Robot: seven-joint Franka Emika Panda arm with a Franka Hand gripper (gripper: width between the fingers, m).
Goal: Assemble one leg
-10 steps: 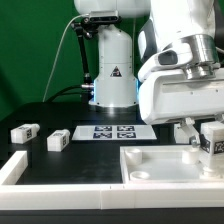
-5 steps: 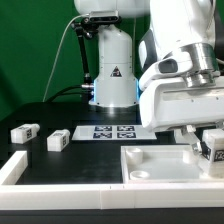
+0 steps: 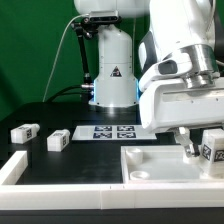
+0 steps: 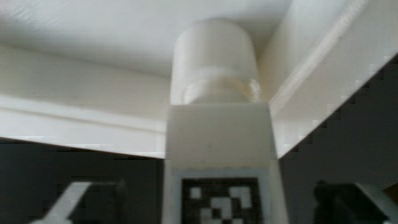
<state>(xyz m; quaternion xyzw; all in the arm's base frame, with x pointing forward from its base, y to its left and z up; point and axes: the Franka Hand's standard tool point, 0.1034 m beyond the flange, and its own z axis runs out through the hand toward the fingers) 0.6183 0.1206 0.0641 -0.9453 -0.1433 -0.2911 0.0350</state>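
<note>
My gripper (image 3: 205, 150) is at the exterior view's right, opening around a white leg (image 3: 213, 150) with a black-and-white tag. The leg is low over the front right corner of the large white tray-like piece (image 3: 160, 168). In the wrist view the leg (image 4: 217, 150) runs between my gripper's (image 4: 210, 200) dark fingertips (image 4: 71, 200). Its tag faces the camera and its rounded peg (image 4: 217, 60) points into the tray's white corner. Two more legs (image 3: 25, 130) (image 3: 57, 141) lie on the black table at the exterior view's left.
The marker board (image 3: 108, 131) lies flat in the middle of the table. The arm's white base (image 3: 112, 75) stands behind it. A white rail (image 3: 20, 170) runs along the front left edge.
My gripper has moved down slightly with the leg, bringing it closer to the tray's front right corner. The loose legs have not moved.
</note>
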